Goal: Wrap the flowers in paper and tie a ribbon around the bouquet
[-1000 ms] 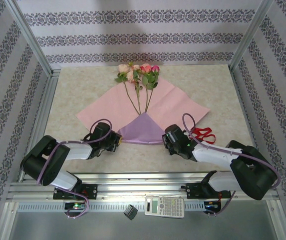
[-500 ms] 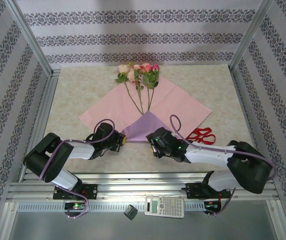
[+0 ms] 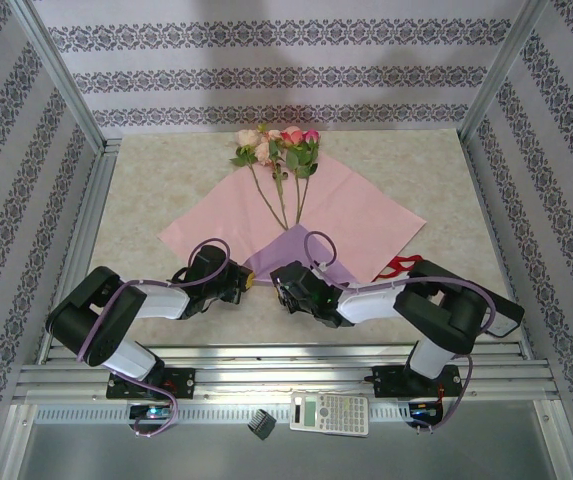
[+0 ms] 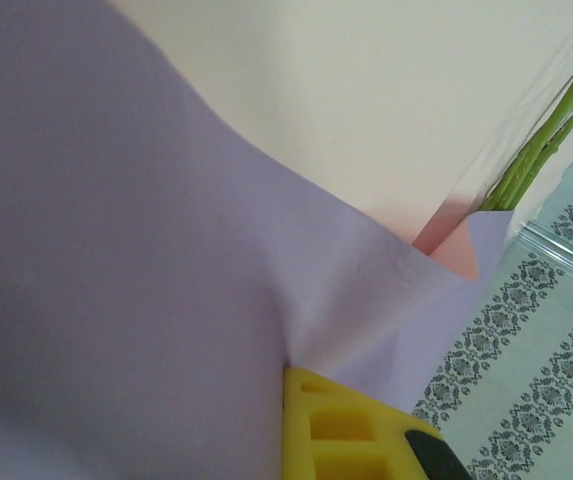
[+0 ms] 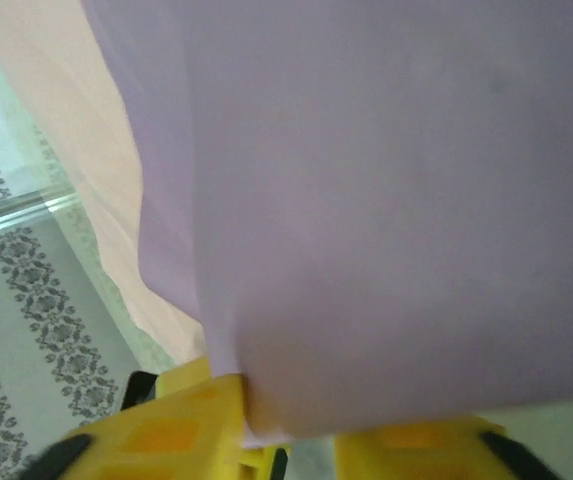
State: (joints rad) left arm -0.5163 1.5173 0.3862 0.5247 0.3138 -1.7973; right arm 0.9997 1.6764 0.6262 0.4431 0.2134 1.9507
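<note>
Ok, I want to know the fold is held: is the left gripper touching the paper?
Touching. The left wrist view shows the paper creased and pinched at the yellow finger of the left gripper.

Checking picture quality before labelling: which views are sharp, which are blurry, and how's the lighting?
Top external: sharp, evenly lit, no harsh glare. Left wrist: the paper close to the lens is soft, the flower stems crisper. Right wrist: paper blurred, wallpaper hazy.

flowers (image 3: 276,150) on the paper (image 3: 366,215) — blooms at its far corner, ribbon (image 3: 398,266) beside its right edge
</note>
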